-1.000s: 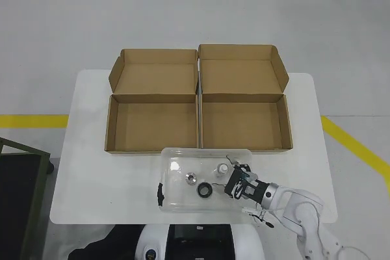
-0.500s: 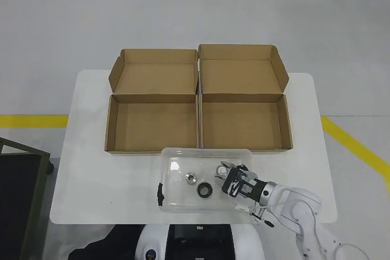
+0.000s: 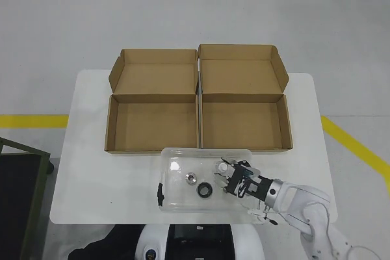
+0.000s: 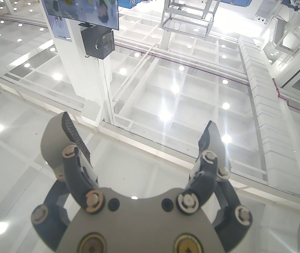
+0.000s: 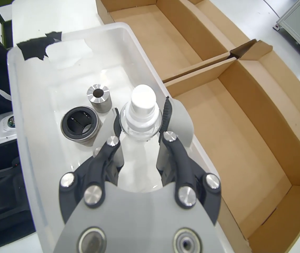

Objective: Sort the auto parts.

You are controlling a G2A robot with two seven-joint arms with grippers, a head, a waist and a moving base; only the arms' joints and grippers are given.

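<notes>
Right wrist view puts us at the right gripper. Its black ribbed pads press against both sides of a small part with a stepped white plastic cap over a clear, round, glassy body. This capped part is held upright above the floor of a clear plastic tub with rounded corners.

From the top view, at 9 o'clock of the capped part, we see a short silver metal cylinder with a dark bore standing on end. At about 8 o'clock is a squat steel ring with a black inner lining, just beside the cylinder. Torn black tape clings to the tub's 9 o'clock rim.

The tub sits at the 6 o'clock edge of a smooth white table. At its 11 and 1 o'clock lie two open brown cardboard boxes, the left box and the right box. They touch side by side, flaps folded back and plain floors showing.

In the left wrist view, the left gripper has its toothed fingers spread wide apart and points at a white gridded ceiling.
</notes>
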